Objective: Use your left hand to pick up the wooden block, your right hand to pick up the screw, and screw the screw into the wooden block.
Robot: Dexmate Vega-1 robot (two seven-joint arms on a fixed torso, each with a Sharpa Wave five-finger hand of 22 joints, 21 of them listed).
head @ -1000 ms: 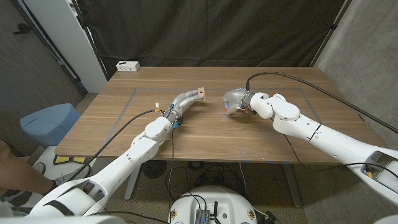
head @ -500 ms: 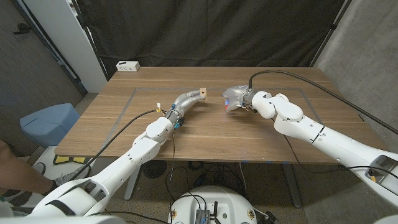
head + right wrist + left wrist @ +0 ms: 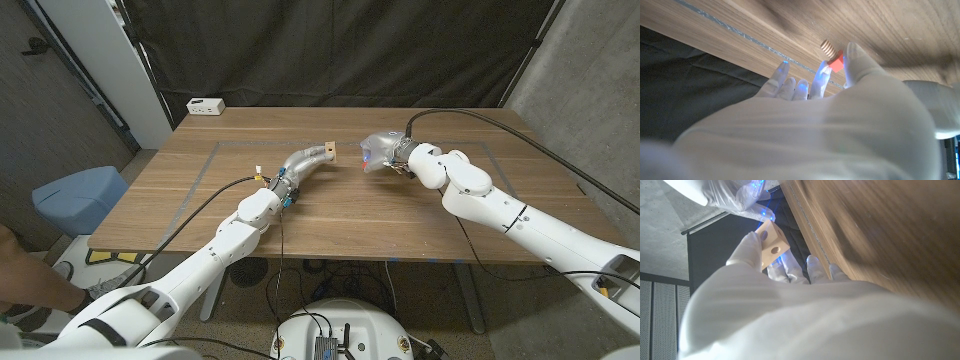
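From the head view, the left hand (image 3: pixel 302 160) is holding the wooden block (image 3: pixel 326 150) up above the table (image 3: pixel 200 210), near its middle, and the right hand (image 3: pixel 381 153) is hovering just beside it, a small gap between the two. Something red is showing at the right hand's fingertips, too small here to make out.

In the left wrist view, the block (image 3: pixel 772 244) is sitting pinched at the tips of the left hand (image 3: pixel 780 310), thumb on one side and fingers (image 3: pixel 777 271) on the other, the remaining fingers lying loosely extended. Two round holes are showing on its pale faces. It is looking light, rigid and dry, so a firm pinch across the plain sides, leaving the holes uncovered, is probably suiting it best. The right hand (image 3: pixel 735 195) is glowing blue just beyond the block.

In the right wrist view, the right hand (image 3: pixel 840 125) is gripping the screw (image 3: pixel 832 54) between thumb and fingers (image 3: pixel 821 80) by its red head, with the ribbed wooden-looking shank pointing out free. The screw is likely light and stiff, though small enough to slip; holding the head is leaving the thread clear for the hole
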